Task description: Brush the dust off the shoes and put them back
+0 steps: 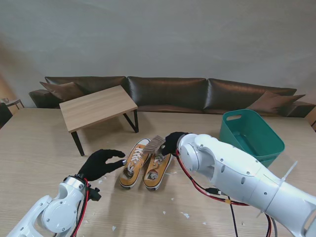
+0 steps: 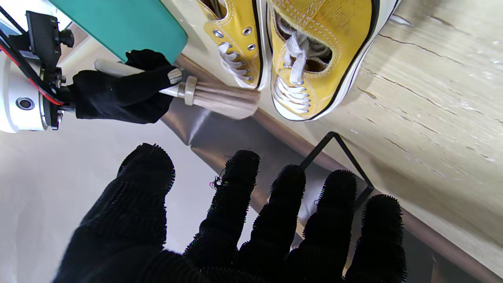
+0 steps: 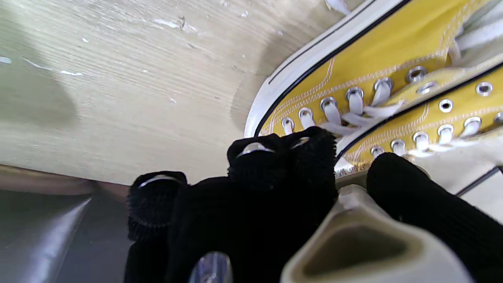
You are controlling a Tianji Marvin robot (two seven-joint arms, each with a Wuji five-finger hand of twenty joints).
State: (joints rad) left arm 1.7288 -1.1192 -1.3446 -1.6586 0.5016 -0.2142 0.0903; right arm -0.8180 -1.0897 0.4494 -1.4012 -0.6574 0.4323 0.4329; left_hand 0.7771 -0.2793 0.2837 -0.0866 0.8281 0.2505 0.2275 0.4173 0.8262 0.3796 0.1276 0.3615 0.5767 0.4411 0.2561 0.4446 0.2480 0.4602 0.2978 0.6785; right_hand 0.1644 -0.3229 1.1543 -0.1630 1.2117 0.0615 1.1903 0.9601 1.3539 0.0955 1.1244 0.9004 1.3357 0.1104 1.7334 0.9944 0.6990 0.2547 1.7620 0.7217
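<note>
Black-gloved, my left hand (image 1: 101, 163) hovers with fingers spread and holding nothing, just left of the pair of yellow canvas sneakers with white laces (image 1: 146, 165), which stand side by side on the pale wooden table (image 1: 34, 148). To their right, my right hand (image 1: 172, 142) is wrapped around the pale-handled brush with tan bristles (image 1: 154, 143), its bristles at the toe of the right sneaker. Farther right stands a green plastic basket (image 1: 253, 135).

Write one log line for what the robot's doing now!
right hand: holds brush over yellow sneakers | left hand: open, beside sneakers
</note>
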